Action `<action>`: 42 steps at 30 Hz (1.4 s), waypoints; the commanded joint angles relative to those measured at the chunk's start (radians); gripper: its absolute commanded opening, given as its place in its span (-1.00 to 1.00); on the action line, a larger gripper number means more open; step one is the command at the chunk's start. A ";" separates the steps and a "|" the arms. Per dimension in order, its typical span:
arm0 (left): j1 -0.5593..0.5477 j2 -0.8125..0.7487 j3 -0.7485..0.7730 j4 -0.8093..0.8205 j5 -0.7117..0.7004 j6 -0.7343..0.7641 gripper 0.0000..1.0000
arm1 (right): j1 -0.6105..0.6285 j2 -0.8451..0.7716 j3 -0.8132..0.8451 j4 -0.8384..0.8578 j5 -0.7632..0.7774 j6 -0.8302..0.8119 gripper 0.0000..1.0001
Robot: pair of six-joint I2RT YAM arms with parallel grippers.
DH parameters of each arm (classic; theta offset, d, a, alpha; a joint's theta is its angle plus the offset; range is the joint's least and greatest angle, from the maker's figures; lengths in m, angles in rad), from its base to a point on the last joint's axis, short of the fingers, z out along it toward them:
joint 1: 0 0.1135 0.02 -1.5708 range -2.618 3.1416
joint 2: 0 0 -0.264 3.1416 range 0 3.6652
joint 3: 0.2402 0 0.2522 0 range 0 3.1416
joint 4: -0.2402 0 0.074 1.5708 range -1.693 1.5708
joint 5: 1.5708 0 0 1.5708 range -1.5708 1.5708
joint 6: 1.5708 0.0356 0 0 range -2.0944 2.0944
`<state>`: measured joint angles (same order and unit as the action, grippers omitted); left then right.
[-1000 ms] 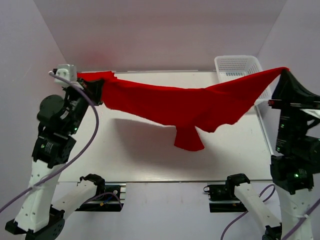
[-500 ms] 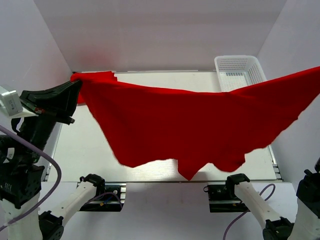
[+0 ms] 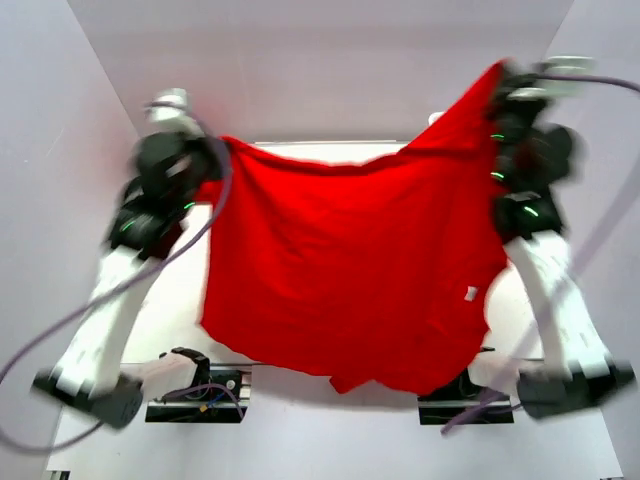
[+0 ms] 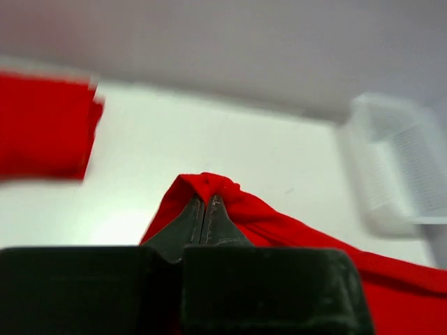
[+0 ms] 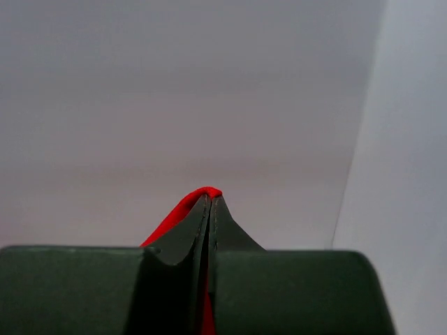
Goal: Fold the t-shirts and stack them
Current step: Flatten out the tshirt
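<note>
The t-shirt (image 3: 350,280) hides most of the table (image 3: 178,305); the basket (image 4: 394,164) is blurred.

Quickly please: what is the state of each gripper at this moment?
The left gripper is closed, holding one end of the red t-shirt.
The right gripper is closed, holding the other end of the same t-shirt.

White mesh basket (image 4: 398,167) — blurred, on white table (image 4: 223,139), right side

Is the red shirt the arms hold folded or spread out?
Spread out: the t-shirt hangs as one wide sheet between the left gripper and right gripper, each pinching its top edge.
</note>
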<state>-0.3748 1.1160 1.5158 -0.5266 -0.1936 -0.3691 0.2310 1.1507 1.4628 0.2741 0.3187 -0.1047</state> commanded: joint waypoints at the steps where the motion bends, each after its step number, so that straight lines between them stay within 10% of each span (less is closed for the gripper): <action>1: 0.005 0.129 -0.075 -0.011 -0.163 -0.051 -1.00 | -0.001 0.095 -0.125 0.059 0.004 0.055 -1.00; 10: 0.076 0.677 -0.028 0.033 -0.236 -0.099 -1.00 | -0.002 0.506 -0.118 0.036 -0.032 0.137 -1.00; 23: 0.182 1.223 0.432 0.068 -0.139 -0.039 -0.96 | -0.004 1.128 0.465 -0.118 -0.041 0.118 -1.00; 28: 0.211 1.321 0.587 0.091 -0.049 -0.039 0.46 | -0.005 1.261 0.585 -0.001 -0.026 0.123 -1.00; 32: 0.229 1.334 0.626 0.151 0.046 -0.039 1.00 | -0.005 1.366 0.744 0.111 -0.064 0.108 -0.65; 37: 0.238 1.306 0.639 0.203 0.083 -0.027 1.00 | -0.002 1.347 0.743 0.108 -0.078 0.079 0.81; 42: 0.238 1.286 0.661 0.247 0.154 0.041 1.00 | 0.001 1.213 0.653 -0.002 -0.121 0.066 0.81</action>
<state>-0.1364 2.4798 2.1273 -0.3382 -0.1108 -0.3836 0.2302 2.5050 2.1460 0.2829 0.2325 -0.0135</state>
